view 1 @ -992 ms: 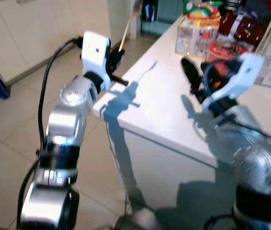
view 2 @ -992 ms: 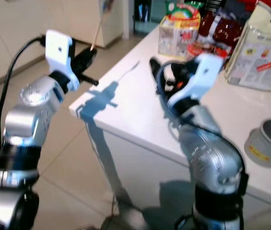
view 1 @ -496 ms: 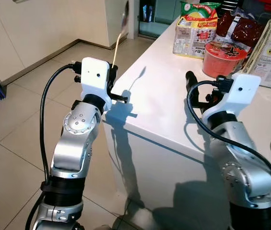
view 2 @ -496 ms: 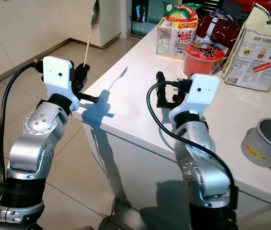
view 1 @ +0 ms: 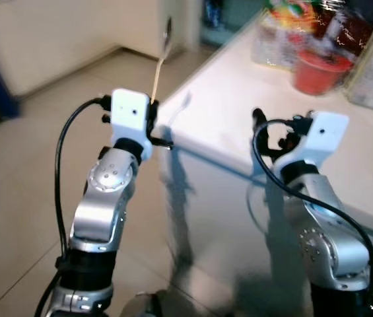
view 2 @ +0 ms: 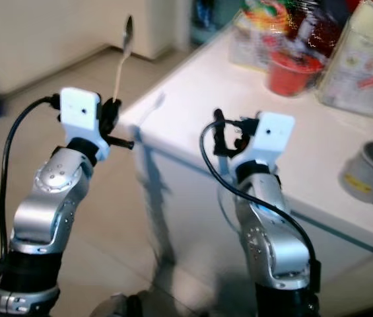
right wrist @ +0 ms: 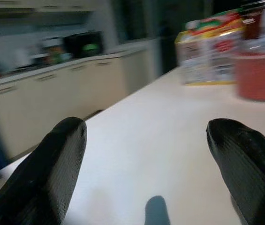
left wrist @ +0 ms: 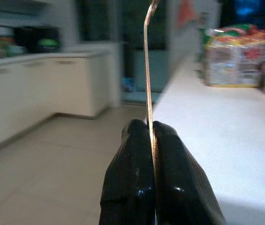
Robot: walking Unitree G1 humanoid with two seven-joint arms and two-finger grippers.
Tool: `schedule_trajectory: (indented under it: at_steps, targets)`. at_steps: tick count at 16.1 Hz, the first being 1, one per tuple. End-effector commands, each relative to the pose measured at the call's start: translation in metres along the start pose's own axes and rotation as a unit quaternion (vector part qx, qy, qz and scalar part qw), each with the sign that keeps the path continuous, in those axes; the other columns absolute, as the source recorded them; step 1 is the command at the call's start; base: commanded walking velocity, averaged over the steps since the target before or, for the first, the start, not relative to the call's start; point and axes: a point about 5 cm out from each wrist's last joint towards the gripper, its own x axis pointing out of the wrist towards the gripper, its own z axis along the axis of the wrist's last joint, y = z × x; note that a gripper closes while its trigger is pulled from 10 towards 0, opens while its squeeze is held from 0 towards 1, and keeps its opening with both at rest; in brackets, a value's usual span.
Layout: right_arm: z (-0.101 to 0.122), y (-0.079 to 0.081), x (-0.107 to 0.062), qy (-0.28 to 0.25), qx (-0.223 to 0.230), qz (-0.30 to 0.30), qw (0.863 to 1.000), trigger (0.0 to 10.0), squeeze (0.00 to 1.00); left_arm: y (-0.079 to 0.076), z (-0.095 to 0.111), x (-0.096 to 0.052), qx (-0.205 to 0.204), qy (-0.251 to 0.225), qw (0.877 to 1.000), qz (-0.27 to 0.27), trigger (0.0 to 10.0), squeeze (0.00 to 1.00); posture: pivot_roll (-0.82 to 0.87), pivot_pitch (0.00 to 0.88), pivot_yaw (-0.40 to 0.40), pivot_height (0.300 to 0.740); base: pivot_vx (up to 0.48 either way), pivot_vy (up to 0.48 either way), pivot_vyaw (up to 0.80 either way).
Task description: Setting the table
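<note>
In the left eye view, the left gripper (view 1: pixel 154 112) is raised off the corner of the white table (view 1: pixel 239 125), its black fingers pinched on the thin handle of a spoon (view 1: pixel 162 53) that stands nearly upright above the jaws, bowl at the top. The right gripper (view 1: pixel 257 119) hangs over the table's near edge — its long fingers point toward the far end, where a red tub (view 1: pixel 319 69) and a clear food box (view 1: pixel 280 41) stand well beyond the fingertips. The right eye view shows the same layout and adds a grey mug (view 2: pixel 370 176) near the table's edge, out to the right of the right gripper, and a pale bag with printed labels (view 2: pixel 363 63) behind it, beside the red tub. In the left wrist view the two black fingers (left wrist: pixel 132 183) press together with the spoon's handle clamped between them; the handle rises straight out from the tips, with cream kitchen cabinets (left wrist: pixel 43 89) far ahead on one side and the table surface with the food box on the other. In the right wrist view the jaws stand wide apart, nothing between them — each black fingertip (right wrist: pixel 52 164) sits at an outer side of the picture, above the bare tabletop, with the red tub and food box well ahead of the tips.
</note>
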Motion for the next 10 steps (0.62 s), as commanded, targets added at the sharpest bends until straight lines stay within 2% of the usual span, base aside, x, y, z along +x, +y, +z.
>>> schedule_trajectory:
  at_steps: [1, 3, 5, 7, 10]
  targets:
    - [-0.008, 0.0, 0.0, 0.027, -0.015, -0.005, 1.0, 10.0, 0.0, 0.001, 0.001, -0.001, -0.009, 0.0, 1.0, 0.005, 10.0, 0.0, 0.01, 0.0, -0.004, 0.74, 0.0, 0.0, 0.0]
    - [-0.022, 0.0, -0.001, 0.074, -0.036, 0.004, 0.997, 10.0, 0.0, 0.005, -0.009, -0.002, -0.077, 0.031, 0.996, 0.025, 10.0, 0.0, 0.0, 0.0, -0.002, 0.74, 0.0, 0.0, 0.0]
    - [-0.024, -0.004, -0.002, 0.076, -0.05, -0.01, 0.996, 10.0, 0.0, 0.009, -0.018, -0.004, -0.084, 0.052, 0.994, 0.039, 10.0, 0.0, 0.0, 0.0, -0.001, 0.74, 0.0, 0.0, 0.0]
    - [-0.026, -0.008, -0.002, 0.08, -0.043, -0.02, 0.996, 10.0, 0.0, 0.009, -0.021, -0.005, -0.099, 0.059, 0.992, 0.05, 10.0, 0.0, 0.0, 0.0, -0.003, 0.74, 0.0, 0.0, 0.0]
    - [-0.036, -0.019, -0.009, 0.092, -0.037, -0.041, 0.994, 10.0, 0.0, 0.008, -0.035, -0.011, -0.125, 0.094, 0.985, 0.074, 10.0, 0.0, 0.0, 0.0, -0.003, 0.74, 0.0, 0.0, -0.71]
